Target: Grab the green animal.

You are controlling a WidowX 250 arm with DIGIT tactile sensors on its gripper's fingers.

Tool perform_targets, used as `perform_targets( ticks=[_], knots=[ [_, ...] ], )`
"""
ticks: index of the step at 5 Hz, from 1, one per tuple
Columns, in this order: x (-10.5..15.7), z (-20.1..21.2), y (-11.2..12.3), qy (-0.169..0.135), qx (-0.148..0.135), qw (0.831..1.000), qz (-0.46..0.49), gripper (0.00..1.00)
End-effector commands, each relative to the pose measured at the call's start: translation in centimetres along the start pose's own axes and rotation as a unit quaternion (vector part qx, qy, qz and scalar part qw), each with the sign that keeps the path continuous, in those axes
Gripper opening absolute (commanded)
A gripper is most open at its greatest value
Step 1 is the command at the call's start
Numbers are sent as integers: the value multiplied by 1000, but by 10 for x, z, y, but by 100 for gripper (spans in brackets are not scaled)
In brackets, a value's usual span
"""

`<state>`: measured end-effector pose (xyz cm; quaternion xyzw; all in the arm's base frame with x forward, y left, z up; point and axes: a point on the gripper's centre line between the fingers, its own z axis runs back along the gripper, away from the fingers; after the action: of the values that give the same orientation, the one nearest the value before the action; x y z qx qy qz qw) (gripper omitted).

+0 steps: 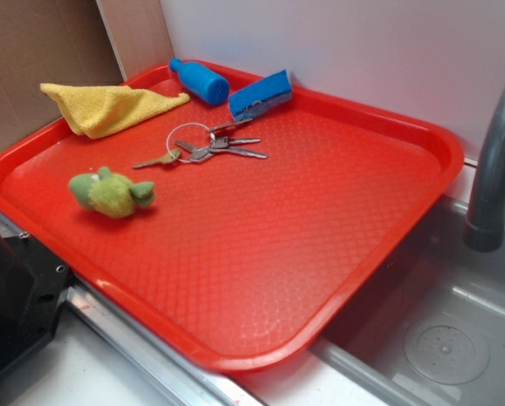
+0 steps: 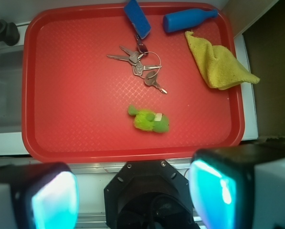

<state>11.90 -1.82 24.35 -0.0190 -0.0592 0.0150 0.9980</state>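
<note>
Light-green animal [image 1: 111,193] on red diamond-textured tray [image 1: 260,254]; yellow cloth [image 1: 108,107].

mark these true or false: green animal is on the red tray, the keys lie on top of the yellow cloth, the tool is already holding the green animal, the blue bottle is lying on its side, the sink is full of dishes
1. The green animal is on the red tray. True.
2. The keys lie on top of the yellow cloth. False: the keys rest on the bare tray, apart from the cloth.
3. The tool is already holding the green animal. False: in the wrist view the fingers stand wide apart above the tray's near edge, with nothing between them.
4. The blue bottle is lying on its side. True.
5. The sink is full of dishes. False: no dishes show in the visible part of the basin.
</note>
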Motion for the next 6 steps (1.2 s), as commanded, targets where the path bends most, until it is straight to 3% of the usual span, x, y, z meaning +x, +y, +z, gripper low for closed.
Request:
perform_targets(
  ticks=[1,2,3,4,5,6],
  knots=[
    [0,0,0,0,0,1000,0,100],
    [14,-42,16,8,19,995,-96,100],
    [23,-69,23,4,-15,979,-203,100],
    [25,-99,25,-17,-19,953,-302,100],
    [19,-122,26,-64,3,931,-360,100],
    [14,-144,31,-59,1,929,-366,100]
  ],
)
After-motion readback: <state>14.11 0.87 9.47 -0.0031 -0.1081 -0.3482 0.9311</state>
